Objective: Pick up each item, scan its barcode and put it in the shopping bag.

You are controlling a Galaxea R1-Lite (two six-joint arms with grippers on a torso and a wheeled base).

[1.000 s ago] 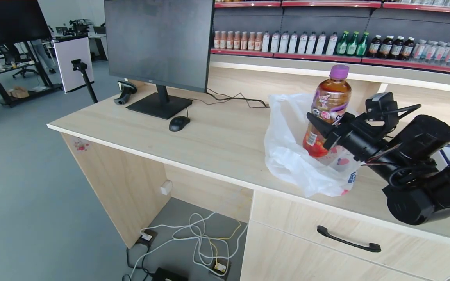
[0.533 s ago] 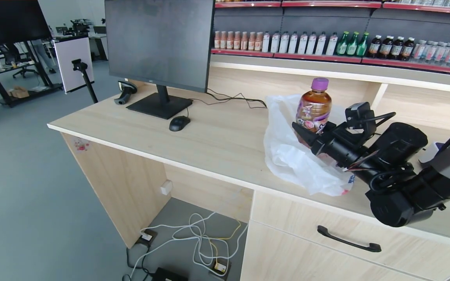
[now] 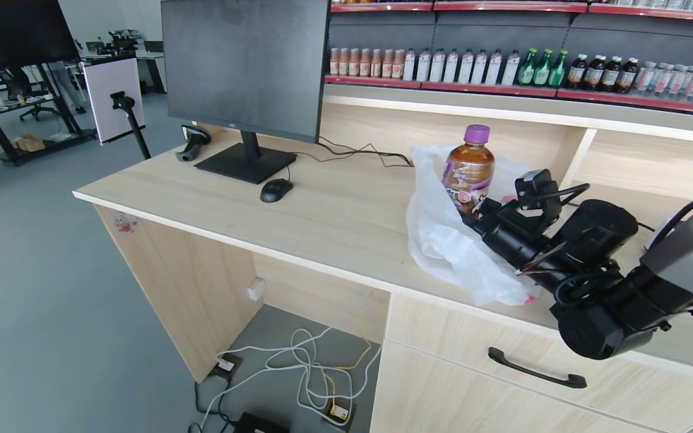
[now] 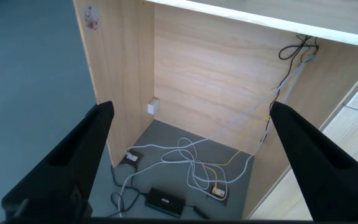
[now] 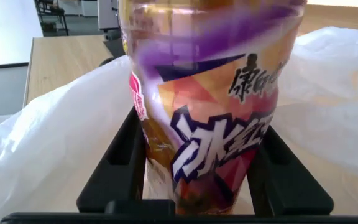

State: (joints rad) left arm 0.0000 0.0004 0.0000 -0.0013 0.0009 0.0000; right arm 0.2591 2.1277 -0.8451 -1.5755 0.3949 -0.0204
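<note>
The right gripper (image 3: 473, 211) is clenching a bottle (image 3: 468, 171) of brown drink, one black finger (image 5: 114, 165) pressing on each side of the printed label, and the bottle is standing almost upright between them with its purple cap (image 3: 477, 133) on top. The gripper is reaching into the open mouth of the white plastic bag (image 3: 449, 243), so the lower part of the bottle is sitting inside the bag, with the thin plastic rising on both sides of it; whether the bottom is touching anything I cannot tell. The bag is lying on the light wooden counter (image 3: 322, 210). On the robot's left of the bag, well apart from it, a black mouse (image 3: 275, 190) is lying, and beyond the mouse a monitor (image 3: 244, 66) is standing with a handheld scanner (image 3: 193, 143) beside its foot. Behind the bag, shelves of drinks (image 3: 503, 66) are running along the wall. The left gripper (image 4: 191, 155) is hanging at about the same height as the right one with its fingers spread wide and nothing between them, facing the open space under the counter, where cables (image 4: 191, 168) are lying on the floor.
</note>
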